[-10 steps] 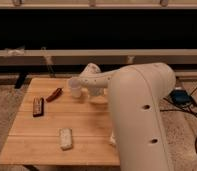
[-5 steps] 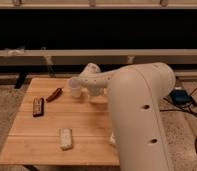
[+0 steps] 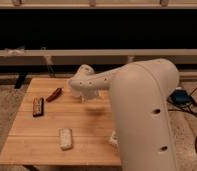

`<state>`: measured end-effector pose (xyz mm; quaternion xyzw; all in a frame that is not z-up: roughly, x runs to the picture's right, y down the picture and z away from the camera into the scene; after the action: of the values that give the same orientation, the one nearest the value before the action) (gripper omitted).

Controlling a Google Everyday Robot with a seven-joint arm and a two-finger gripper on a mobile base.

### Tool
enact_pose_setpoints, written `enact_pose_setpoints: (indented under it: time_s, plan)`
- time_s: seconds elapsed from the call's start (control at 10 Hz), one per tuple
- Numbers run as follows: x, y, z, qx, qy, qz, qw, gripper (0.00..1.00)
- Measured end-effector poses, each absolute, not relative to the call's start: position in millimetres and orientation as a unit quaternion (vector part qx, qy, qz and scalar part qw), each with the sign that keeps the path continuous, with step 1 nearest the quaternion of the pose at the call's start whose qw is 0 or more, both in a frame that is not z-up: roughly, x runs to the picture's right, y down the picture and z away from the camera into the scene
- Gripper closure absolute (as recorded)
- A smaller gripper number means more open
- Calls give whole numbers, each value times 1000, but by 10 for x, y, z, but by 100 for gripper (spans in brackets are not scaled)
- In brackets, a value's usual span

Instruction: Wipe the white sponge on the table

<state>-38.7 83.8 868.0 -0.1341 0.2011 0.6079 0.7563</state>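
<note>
Slight movement since a second ago: two-finger gripper point(image 3: 85, 98), spread wide and empty, poised over light wooden plank table point(image 3: 37, 146), small off-white speckled rectangular sponge point(image 3: 66, 138) untouched at its 7 o'clock, wiping not yet begun.

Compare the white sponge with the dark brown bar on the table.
The white sponge is pale; the dark brown bar is near black. The sponge lies near the table's front edge; the bar lies farther back and left. Both are small, flat, oblong blocks. The gripper hangs open above the table's far middle, touching neither.
</note>
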Motion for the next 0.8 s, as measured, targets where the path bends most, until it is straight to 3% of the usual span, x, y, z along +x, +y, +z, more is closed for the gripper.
enact_pose_setpoints:
  time_s: [0.8]
  plan:
    - [-1417,2030,7639,-210,163,538,800,24]
